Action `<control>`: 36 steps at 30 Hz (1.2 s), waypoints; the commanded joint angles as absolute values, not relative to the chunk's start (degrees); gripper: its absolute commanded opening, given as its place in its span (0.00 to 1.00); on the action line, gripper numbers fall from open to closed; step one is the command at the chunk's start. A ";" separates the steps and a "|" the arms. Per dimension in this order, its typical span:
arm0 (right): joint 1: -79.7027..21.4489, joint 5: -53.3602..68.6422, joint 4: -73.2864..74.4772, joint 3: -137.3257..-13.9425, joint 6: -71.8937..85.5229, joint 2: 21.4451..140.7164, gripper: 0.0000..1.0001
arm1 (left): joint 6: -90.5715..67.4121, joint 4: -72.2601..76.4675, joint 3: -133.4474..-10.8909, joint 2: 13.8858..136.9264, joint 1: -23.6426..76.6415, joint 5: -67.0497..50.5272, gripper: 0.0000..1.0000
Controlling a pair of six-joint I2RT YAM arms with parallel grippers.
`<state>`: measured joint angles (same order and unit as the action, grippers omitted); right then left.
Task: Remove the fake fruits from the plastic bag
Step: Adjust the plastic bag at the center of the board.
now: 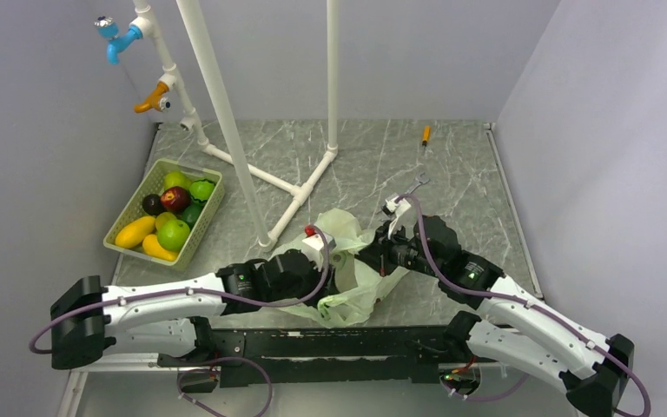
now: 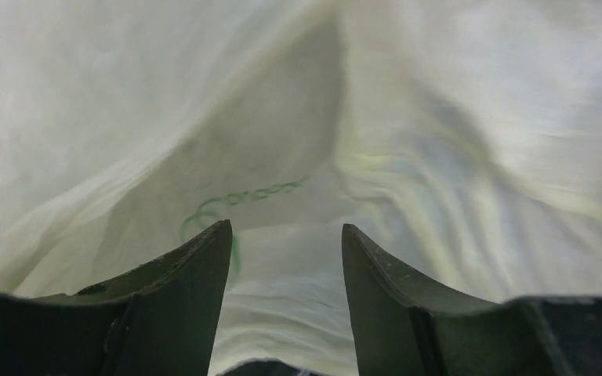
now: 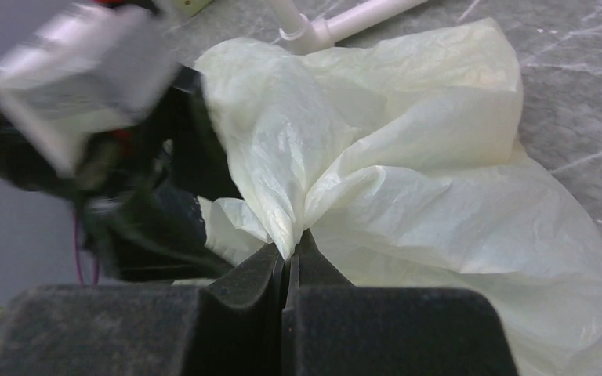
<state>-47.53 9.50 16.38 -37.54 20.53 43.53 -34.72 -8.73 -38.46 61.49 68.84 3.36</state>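
Plastic bag sits pinched inside the closed right claw.

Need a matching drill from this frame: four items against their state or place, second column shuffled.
Column 1
1. left end effector
2. right end effector
3. fake fruits
4. orange tool

Column 2
A. pinched shut on a fold of the plastic bag
B. lying alone near the far edge of the table
C. open, facing bag film
D. piled in the green basket

Pairs: 1-C, 2-A, 3-D, 4-B
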 commanded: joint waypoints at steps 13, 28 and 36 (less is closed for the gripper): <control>-66.06 12.48 4.35 -40.31 26.48 47.64 0.00 | -50.49 16.94 -14.34 59.08 63.56 16.91 0.61; -58.39 -12.63 27.58 -32.69 36.63 49.33 0.00 | -49.15 16.88 -17.58 65.03 62.35 10.58 0.84; -43.50 -7.57 17.02 -40.88 23.66 61.94 0.00 | -44.39 15.60 -27.11 71.45 55.32 3.36 0.92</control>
<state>-47.37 -7.57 23.66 -33.89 31.62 56.27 -47.81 14.92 -21.10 69.91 57.87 7.62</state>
